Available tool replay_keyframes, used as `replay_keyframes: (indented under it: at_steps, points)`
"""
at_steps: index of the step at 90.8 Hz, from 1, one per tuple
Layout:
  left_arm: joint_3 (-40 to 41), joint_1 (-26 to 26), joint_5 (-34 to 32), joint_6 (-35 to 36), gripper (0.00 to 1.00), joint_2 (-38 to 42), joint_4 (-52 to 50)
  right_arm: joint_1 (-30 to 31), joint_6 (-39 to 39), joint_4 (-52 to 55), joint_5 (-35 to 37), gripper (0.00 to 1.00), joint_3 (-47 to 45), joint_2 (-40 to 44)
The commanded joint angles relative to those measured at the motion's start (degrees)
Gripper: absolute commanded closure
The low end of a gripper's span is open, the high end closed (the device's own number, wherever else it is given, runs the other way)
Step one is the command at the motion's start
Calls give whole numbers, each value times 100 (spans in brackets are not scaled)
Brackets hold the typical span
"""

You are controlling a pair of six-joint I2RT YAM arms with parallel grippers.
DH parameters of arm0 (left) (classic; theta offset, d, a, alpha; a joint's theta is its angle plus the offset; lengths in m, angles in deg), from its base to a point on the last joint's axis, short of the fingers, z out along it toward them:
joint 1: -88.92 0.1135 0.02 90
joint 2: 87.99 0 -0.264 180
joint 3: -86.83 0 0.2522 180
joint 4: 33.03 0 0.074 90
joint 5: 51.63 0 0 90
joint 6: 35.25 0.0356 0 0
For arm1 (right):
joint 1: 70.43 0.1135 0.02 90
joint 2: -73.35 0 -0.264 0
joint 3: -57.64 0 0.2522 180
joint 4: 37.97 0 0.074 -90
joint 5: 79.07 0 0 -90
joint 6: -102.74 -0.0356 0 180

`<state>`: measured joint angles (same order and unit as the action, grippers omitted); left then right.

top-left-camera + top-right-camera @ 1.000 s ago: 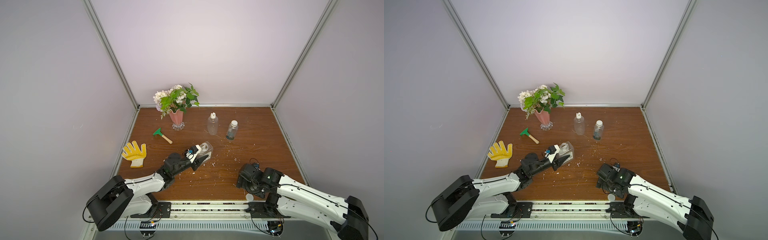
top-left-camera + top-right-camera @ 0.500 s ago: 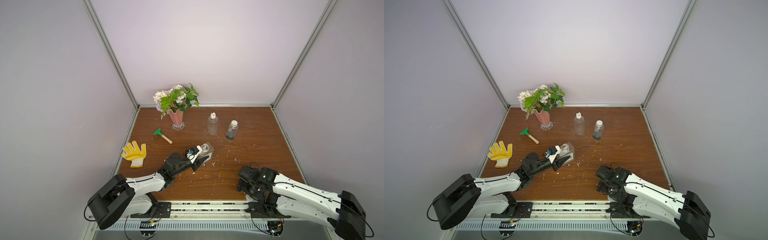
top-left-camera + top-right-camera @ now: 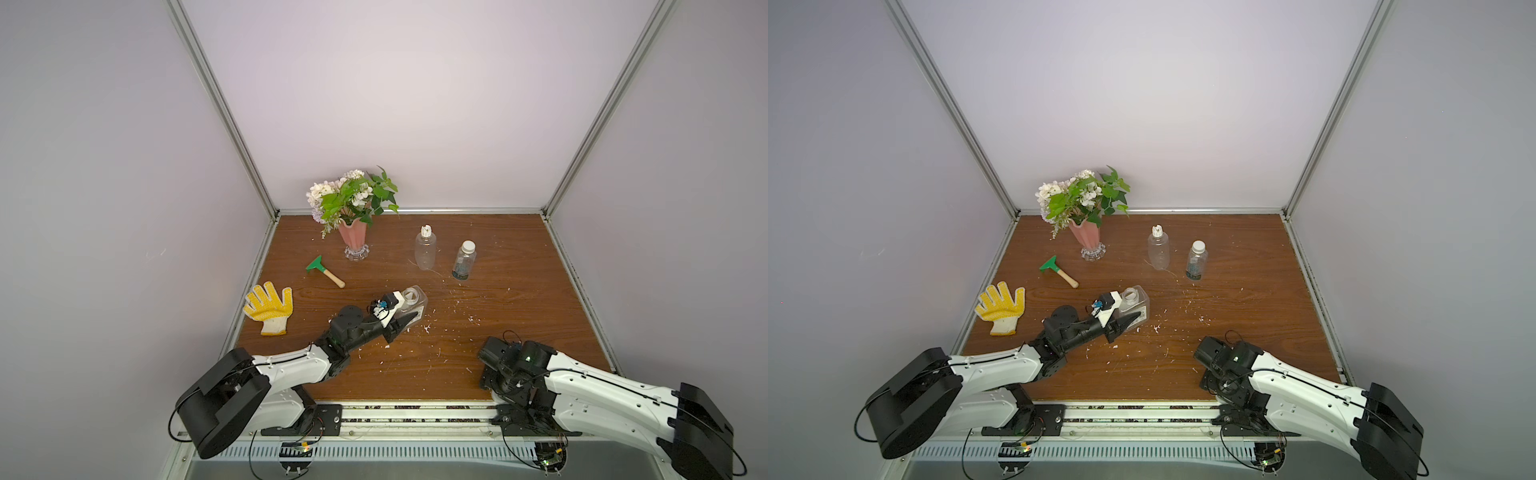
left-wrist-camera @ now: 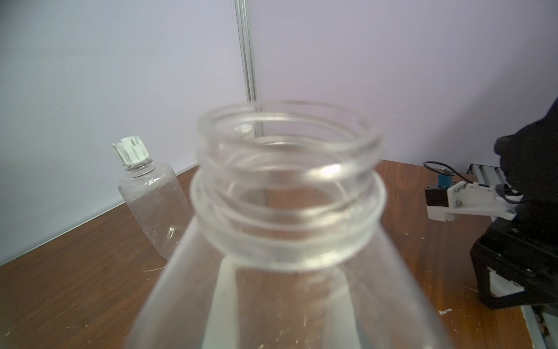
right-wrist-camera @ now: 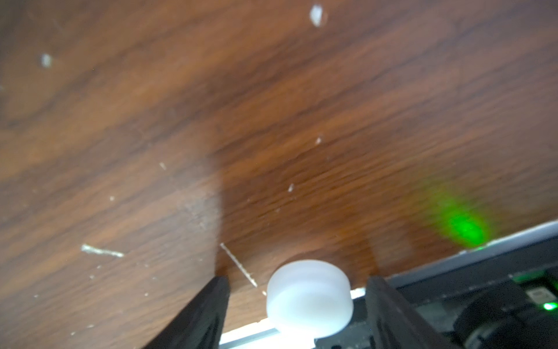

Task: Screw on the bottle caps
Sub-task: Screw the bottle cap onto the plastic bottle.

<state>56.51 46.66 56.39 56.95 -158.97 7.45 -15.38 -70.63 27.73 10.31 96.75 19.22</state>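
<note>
White cap located between parted right gripper jaws, untouched. Square bottle clamped in left gripper.

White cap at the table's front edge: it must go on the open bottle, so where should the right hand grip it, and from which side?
Grip its round side wall, from above. The cap lies flat, top up, on the table, low and wide; the fingers of the right hand straddle it, a gap each side.

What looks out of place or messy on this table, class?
White flecks litter the wooden table, mostly around its middle. One loose white cap sits at the table's very front edge, and the square bottle is uncapped.
</note>
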Motion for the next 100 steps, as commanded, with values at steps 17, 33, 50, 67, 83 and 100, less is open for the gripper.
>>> replay_keyframes:
  at_steps: [17,33,50,67,83,100]
  points:
    - [-101,60,67,94,59,26,211,15,198,-312,-205,39,-27,-434]
    - [-107,61,42,106,59,3,210,22,276,-474,-263,50,52,-584]
    - [-124,60,68,106,60,-52,211,13,440,-606,-236,59,187,-760]
    - [-127,69,114,108,60,-95,251,-73,987,-613,-30,59,634,-1101]
    - [-122,64,398,98,60,-191,356,-390,2161,-537,290,59,1459,-1477]
    - [-131,60,787,83,60,-361,516,-825,3778,125,512,59,2962,-2010]
